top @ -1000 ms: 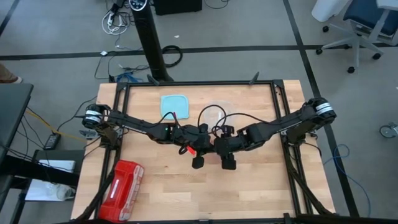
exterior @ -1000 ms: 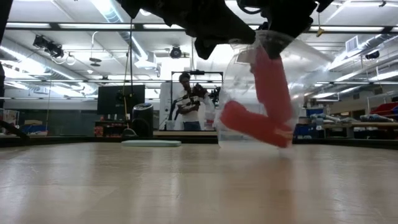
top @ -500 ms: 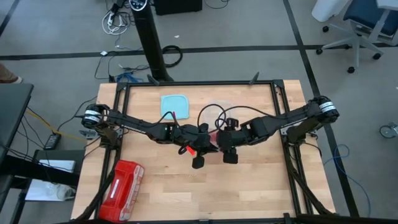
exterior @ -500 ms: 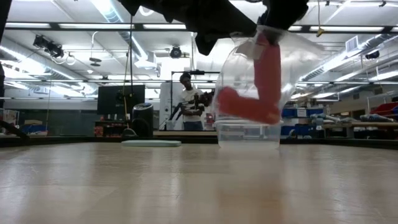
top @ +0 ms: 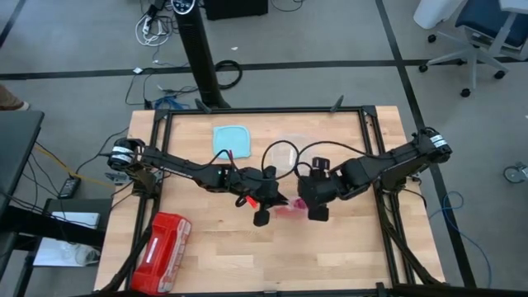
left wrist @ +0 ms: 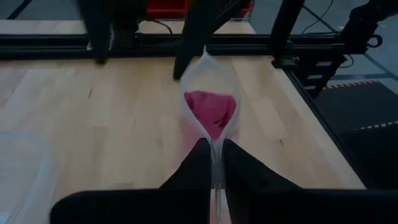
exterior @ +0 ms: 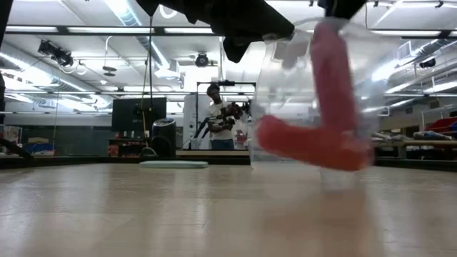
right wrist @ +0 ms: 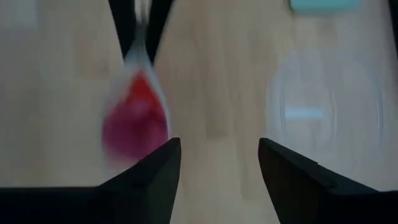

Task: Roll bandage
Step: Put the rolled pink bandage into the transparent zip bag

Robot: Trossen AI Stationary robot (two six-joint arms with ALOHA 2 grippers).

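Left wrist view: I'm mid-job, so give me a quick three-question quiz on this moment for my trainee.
1. True or false: the left end effector is shut on the edge of the clear plastic bag.
2. What is inside that bag? A) the dusky pink-red fabric bandage B) a metal spoon C) a blue sponge
3. Fill in: the right end effector stands ____ beside the bag.

Key: 1 true; 2 A; 3 open.
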